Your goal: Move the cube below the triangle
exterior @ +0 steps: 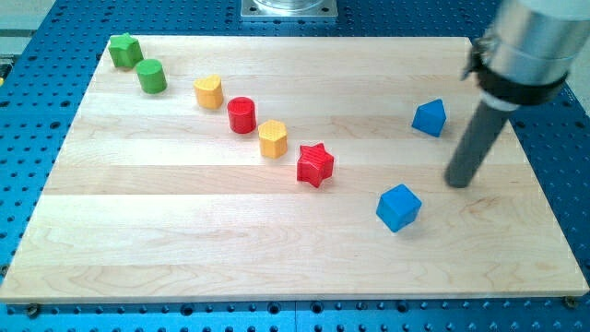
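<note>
Cube [398, 207], blue, small and solid-looking, resting flat on the wooden board [184, 240] just to the view's lower left of my tip [457, 183], near but not touching. Blue triangle [430, 118] up and a little to the view's left of my tip, well short of contact too. No pincer here at all: only a bare dark rod, so nothing to open, shut or hold, and nothing gripped.

Likely light and rigid, probably plastic or painted wood, with flat faces; likely to slide readily on the smooth board, and to spin if struck off-centre. No taking hold possible, only pushing; best contact probably square on the middle of a flat side face, not a corner. Already lower than the triangle but offset to the view's left, so judged in need of a short push toward the view's right.

Other blocks far off to the view's left of my tip.
</note>
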Action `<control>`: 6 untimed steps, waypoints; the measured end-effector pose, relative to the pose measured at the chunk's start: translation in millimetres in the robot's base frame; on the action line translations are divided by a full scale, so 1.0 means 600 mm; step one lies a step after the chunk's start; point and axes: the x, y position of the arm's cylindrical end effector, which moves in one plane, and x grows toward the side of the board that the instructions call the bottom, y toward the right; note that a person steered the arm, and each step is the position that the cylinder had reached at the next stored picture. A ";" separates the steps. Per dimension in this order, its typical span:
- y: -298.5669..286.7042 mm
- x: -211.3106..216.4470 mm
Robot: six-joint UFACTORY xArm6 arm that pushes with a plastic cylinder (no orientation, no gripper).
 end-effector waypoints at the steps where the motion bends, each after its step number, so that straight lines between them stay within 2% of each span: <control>1: -0.019 -0.009; 3: -0.027 0.007; 4: -0.048 0.054; 5: 0.013 0.109; 6: -0.191 0.169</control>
